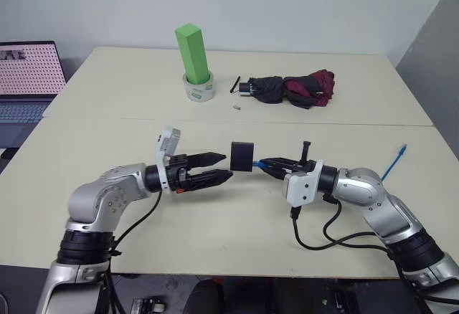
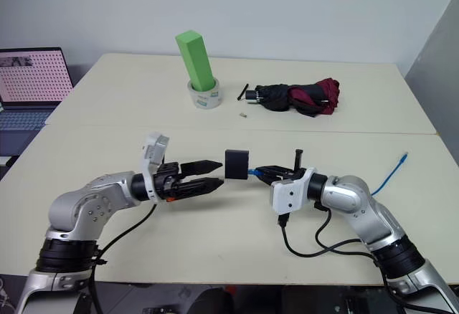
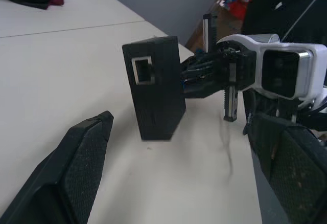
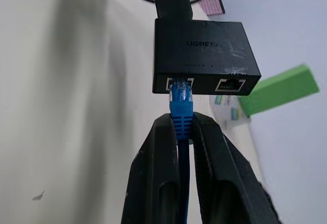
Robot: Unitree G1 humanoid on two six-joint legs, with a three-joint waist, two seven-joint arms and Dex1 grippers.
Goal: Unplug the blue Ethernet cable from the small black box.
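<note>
Two grippers face each other: right gripper (image 4: 181,132) clamps cable (image 4: 181,106) plug, box (image 1: 242,157) hanging off it; left gripper (image 1: 224,168) spread, box just beyond fingertips.

The pale cream surface (image 1: 215,242) carries a tape roll (image 1: 199,88) at 12 o'clock with a green block (image 1: 193,52) standing in it. A folded black-and-maroon umbrella (image 1: 294,89) lies at 1 o'clock, and a laptop (image 1: 25,84) at 10 o'clock.

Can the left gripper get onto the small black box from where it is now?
Probably yes. The left gripper is open with its fingertips just short of the small black box, nothing between them. The right gripper holds the box up by the blue Ethernet cable, still plugged in.
</note>
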